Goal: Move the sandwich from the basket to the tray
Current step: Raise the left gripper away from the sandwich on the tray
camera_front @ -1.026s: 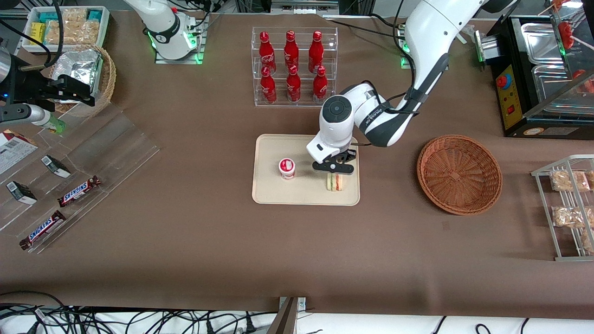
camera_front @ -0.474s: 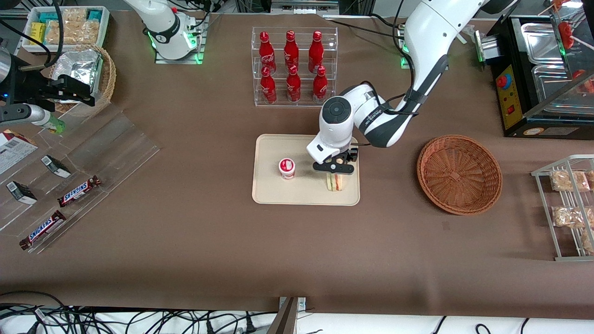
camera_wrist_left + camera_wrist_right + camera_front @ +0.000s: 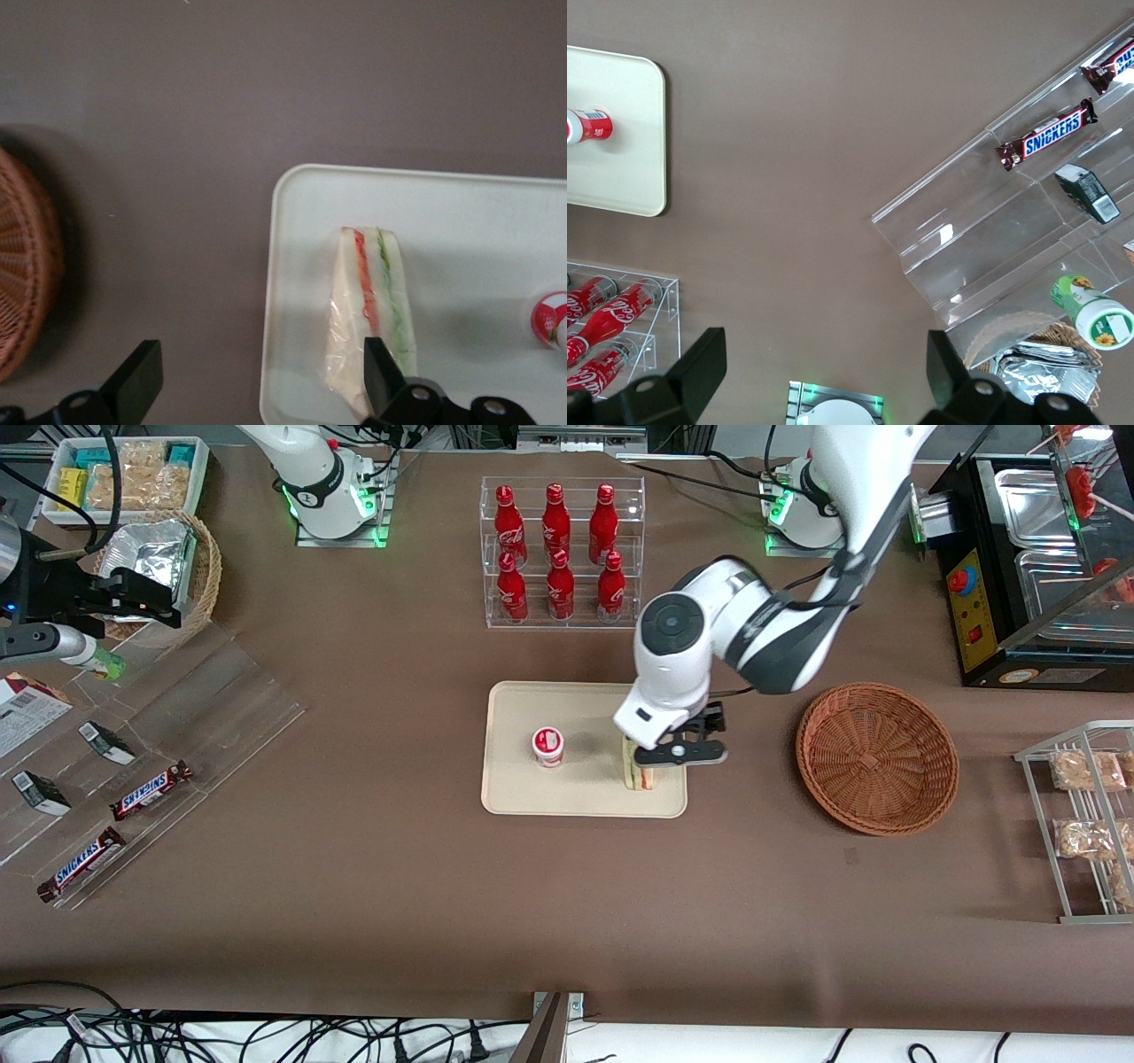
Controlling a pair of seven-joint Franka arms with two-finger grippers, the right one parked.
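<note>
The sandwich, a clear-wrapped wedge showing red and green filling, is lying on the tray, close to the tray's edge that faces the basket. We are seeing nothing gripping it. A small red-and-white cup is standing on the same tray, well apart from the sandwich, toward the parked arm's end of the table. The gripper is hovering above the tray's basket-side edge, its fingers spread wide and carrying nothing. The basket is sitting near the tray and showing nothing inside. We are judging the placing step as done and the release as finished. The arm, in our view, is already lifted clear of the sandwich.
</note>
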